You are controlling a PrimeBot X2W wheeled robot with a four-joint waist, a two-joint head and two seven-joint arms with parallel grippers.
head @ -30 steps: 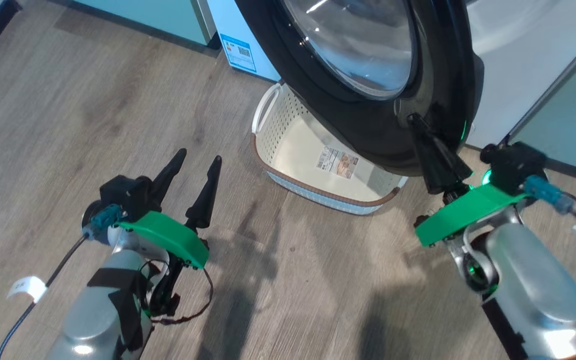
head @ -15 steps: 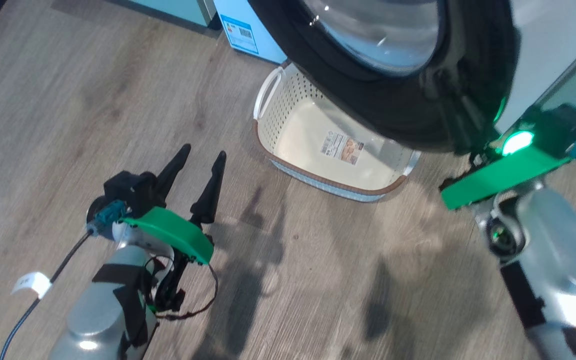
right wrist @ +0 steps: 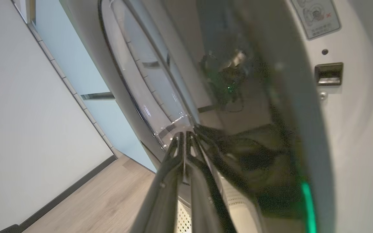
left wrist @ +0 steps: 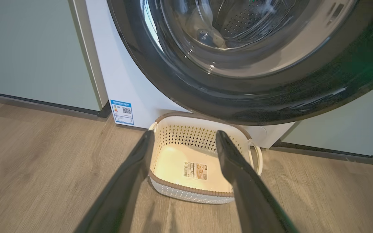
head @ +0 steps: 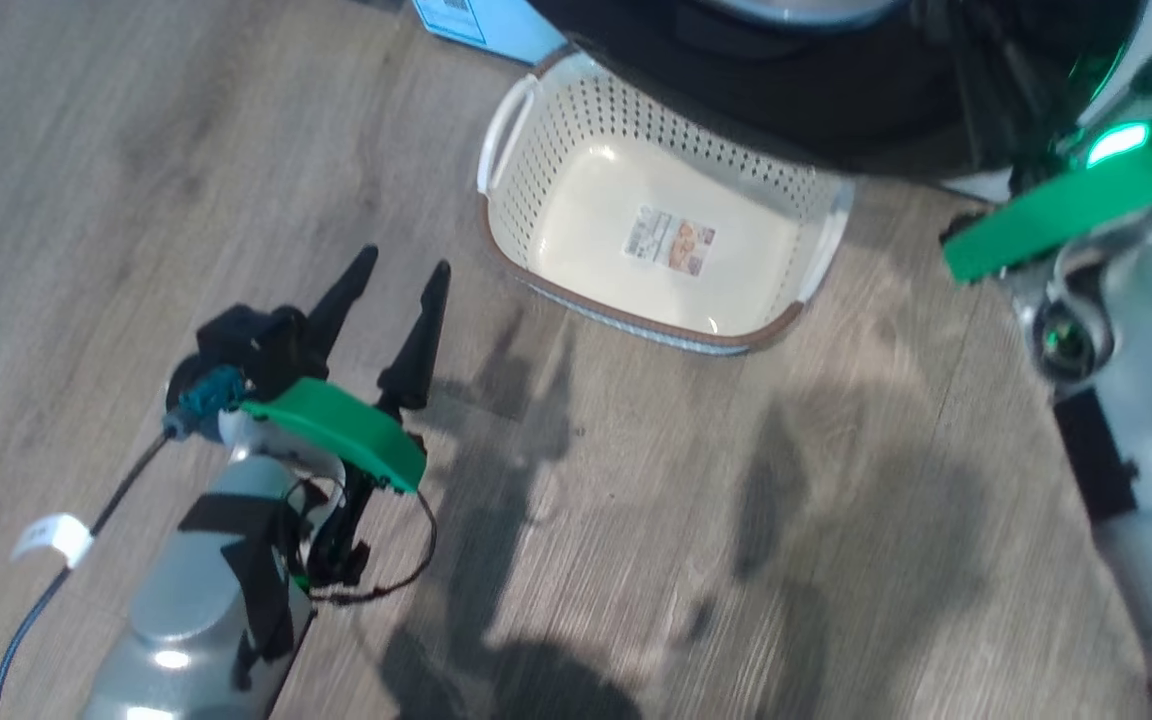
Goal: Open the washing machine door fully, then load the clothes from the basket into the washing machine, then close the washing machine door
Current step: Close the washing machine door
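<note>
Nudging the glossy black-rimmed round door (left wrist: 206,100) at the tips of our shut, empty right gripper (right wrist: 185,134), we've swung it nearer latching; our left gripper (head: 403,262) gapes empty.

Basket (head: 626,115) beneath washing machine door (head: 786,90)

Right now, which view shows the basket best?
Head view: the basket lies open from above, empty, label on its bottom. Left wrist view shows it sharper, but its jaws cover both sides. Right wrist view catches a perforated sliver.

Home laundry corner, washing machine (left wrist: 121,81), pale-green cabinets (left wrist: 28,48), wood-look floor (head: 636,550)
</note>
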